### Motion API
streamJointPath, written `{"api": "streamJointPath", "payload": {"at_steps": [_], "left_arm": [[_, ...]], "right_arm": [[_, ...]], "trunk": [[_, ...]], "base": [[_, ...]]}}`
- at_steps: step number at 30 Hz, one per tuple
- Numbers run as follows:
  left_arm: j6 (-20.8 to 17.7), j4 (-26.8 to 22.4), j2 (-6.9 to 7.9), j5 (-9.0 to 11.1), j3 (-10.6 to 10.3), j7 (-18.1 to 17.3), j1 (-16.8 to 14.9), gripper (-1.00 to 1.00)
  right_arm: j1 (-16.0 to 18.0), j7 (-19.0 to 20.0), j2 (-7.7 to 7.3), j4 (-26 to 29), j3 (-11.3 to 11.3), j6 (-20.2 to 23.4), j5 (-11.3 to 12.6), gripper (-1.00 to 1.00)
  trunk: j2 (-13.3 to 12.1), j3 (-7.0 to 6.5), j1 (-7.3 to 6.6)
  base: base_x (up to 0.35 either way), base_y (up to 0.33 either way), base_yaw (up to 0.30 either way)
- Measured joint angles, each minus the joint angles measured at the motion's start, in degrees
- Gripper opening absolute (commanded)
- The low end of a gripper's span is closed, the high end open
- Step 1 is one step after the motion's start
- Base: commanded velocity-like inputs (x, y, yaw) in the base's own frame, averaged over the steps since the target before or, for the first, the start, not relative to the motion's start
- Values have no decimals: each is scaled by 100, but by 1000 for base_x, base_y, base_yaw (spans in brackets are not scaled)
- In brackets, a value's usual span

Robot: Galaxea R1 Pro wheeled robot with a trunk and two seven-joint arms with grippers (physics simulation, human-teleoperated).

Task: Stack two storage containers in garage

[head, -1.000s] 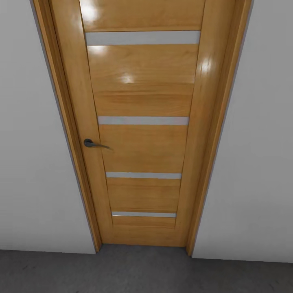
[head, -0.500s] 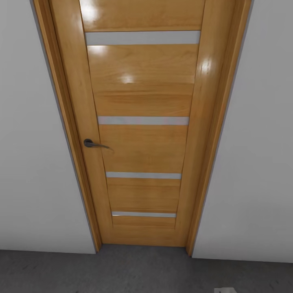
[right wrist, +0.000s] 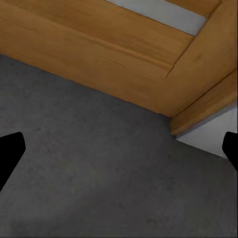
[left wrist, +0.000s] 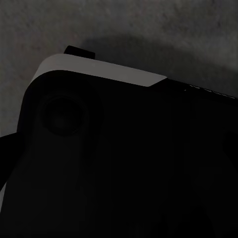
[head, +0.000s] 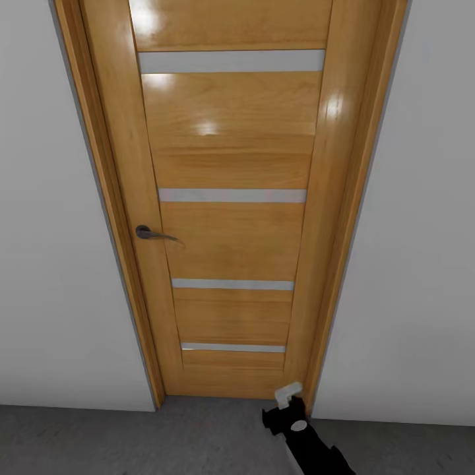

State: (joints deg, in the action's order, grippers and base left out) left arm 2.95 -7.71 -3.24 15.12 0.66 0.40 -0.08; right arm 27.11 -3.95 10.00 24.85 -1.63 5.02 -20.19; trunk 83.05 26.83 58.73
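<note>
Head view faces a closed wooden door point(head: 231, 198) with pale horizontal strips, set in white walls point(head: 59, 264), above the dark grey speckled floor point(head: 132, 442). A grey lever handle point(head: 152, 233) sits on its left side. The right gripper point(head: 288, 396) rises at the door's lower right corner; in the right wrist view its dark fingertips point(right wrist: 10, 151) stand spread wide, nothing between them, with only floor under them. Whether the left gripper's fingers are apart cannot be told.

Glossy wooden door point(head: 231, 218), dark metal handle point(head: 150, 233), matt speckled floor point(head: 132, 442)
</note>
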Motion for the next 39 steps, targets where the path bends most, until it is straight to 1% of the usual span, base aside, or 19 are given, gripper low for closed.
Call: {"api": "streamJointPath", "payload": {"at_steps": [3, 8, 26, 35, 36, 37, 39], "left_arm": [[0, 0, 0, 0, 0, 0, 0, 100], [0, 0, 0, 0, 0, 0, 0, 100], [0, 0, -1, 0, 0, 2, 0, 100], [0, 0, 5, 1, 3, 7, 0, 100], [0, 0, 6, 1, 2, 6, 0, 100], [0, 0, 8, 0, 2, 3, 0, 100], [0, 0, -1, -15, -8, 1, 0, 100]], "right_arm": [[103, 67, 0, 293, -190, -15, -101, 100], [141, 111, 0, 624, -315, -55, -116, 100], [153, 82, 0, 717, -376, 21, -138, 100], [152, -3, 0, 718, -425, 20, -190, 100], [152, -9, 0, 720, -474, 18, -192, 100], [152, -69, 0, 742, -798, -14, -202, 100], [152, -95, 0, 838, -884, -52, -167, 100]], "trunk": [[0, 0, 0], [0, 0, 0], [0, 0, 0], [0, 0, 0], [0, 0, 0], [0, 0, 0], [0, 0, 0]], "base": [[0, 0, 0], [0, 0, 0], [0, 0, 0], [0, 0, 0], [0, 0, 0], [0, 0, 0], [0, 0, 0]]}}
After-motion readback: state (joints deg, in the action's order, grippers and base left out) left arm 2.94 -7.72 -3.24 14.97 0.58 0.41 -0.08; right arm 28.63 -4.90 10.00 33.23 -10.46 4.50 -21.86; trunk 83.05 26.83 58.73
